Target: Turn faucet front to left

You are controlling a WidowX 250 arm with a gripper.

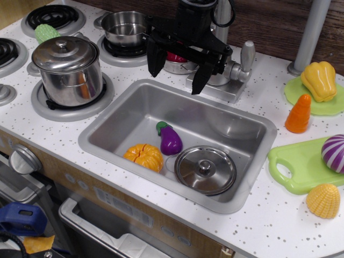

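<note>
Counter: white speckled toy kitchen top (269, 215) is carrying a steel sink with burners to its left.
Faucet: the faucet (234, 75) is sitting on its square base at the back rim of the sink, right of centre, its rounded lever sticking up on the right; my own fingers are hiding the spout, so I cannot tell which way it is facing.
Gripper: my gripper (177, 67) is hanging just left of the faucet body with its two black fingers spread wide apart, gripping nothing; one finger (200, 75) is overlapping the faucet base in the view, though I cannot tell whether it is touching.
Sink: the sink (107, 126) is holding an orange pumpkin (144, 157), a purple eggplant (170, 141) just beside it, and a round steel lid (205, 170) lying flat at the front right.
Pots: a lidded steel pot (67, 70) is standing on the near burner; an open saucepan (124, 27) is sitting on the rear burner, contents not visible.
Right side: a green cutting board (295, 169) is bearing a purple striped vegetable (334, 153); an orange carrot (299, 114) is standing upright beside a green plate (293, 91) with a yellow pepper (319, 80) on it.
Pole: a plain grey pole (309, 35) is rising at the back right.
</note>
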